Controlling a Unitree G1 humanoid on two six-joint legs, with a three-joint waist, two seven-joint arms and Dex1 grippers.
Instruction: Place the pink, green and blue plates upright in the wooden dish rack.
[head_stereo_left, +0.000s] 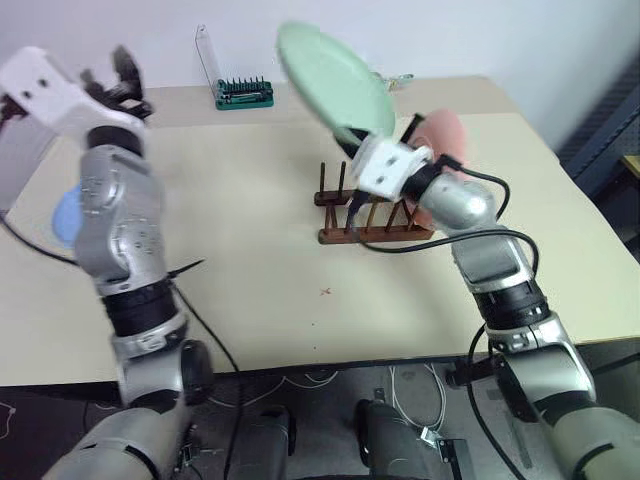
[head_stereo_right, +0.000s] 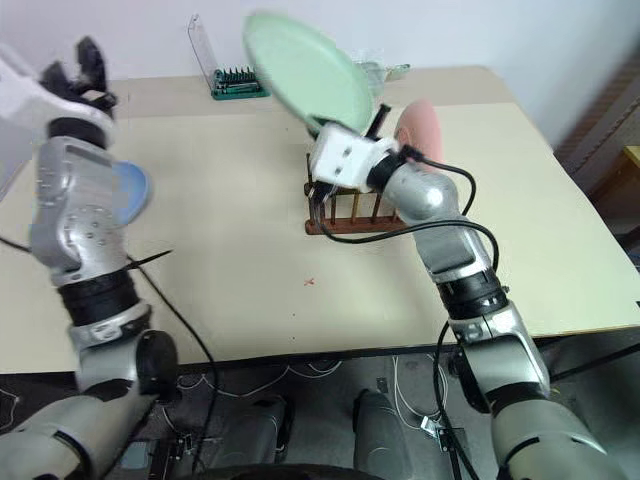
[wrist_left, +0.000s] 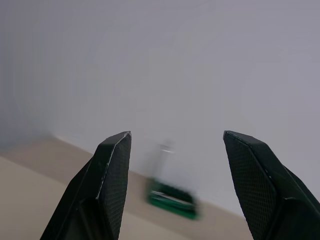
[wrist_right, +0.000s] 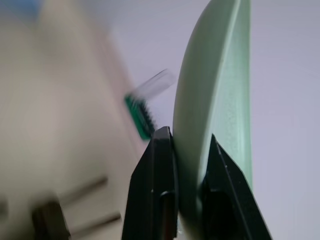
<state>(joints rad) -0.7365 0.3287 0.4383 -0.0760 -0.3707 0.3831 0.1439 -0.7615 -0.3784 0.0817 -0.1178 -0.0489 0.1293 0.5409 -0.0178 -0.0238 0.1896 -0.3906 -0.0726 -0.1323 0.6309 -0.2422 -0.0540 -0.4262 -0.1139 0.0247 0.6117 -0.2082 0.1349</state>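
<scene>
Beige tabletop (head_stereo_left: 250, 300) is lying bare along the lower half of the head views, and nothing is sitting there to catch a dropped plate. Just beyond it, right of centre in the frame, the wooden dish rack (head_stereo_left: 372, 215) is standing with its pegs up, and the pink plate (head_stereo_right: 418, 128) is already leaning upright at its far right end. Above the rack, the right gripper (wrist_right: 186, 150) is pinching the rim of the green plate (head_stereo_left: 332, 75) between its two black fingers, holding the disc high and tilted toward the top centre of the frame. Since only a narrow bite of rim is sitting in that pinch, the plate is probably at risk of swivelling or slipping as it is being lowered, and its edge could strike a peg top instead of entering a slot, nudge the rack, or knock the pink plate over. At the left edge, the blue plate (head_stereo_right: 128, 192) is lying flat on the table, mostly behind the left arm, so a careless sweep of that arm might push it off. Higher, at the upper left, the left gripper (head_stereo_left: 118, 78) is hanging with fingers spread and empty. Farthest back, the green tool holder (head_stereo_left: 244, 93) is sitting near the wall.
</scene>
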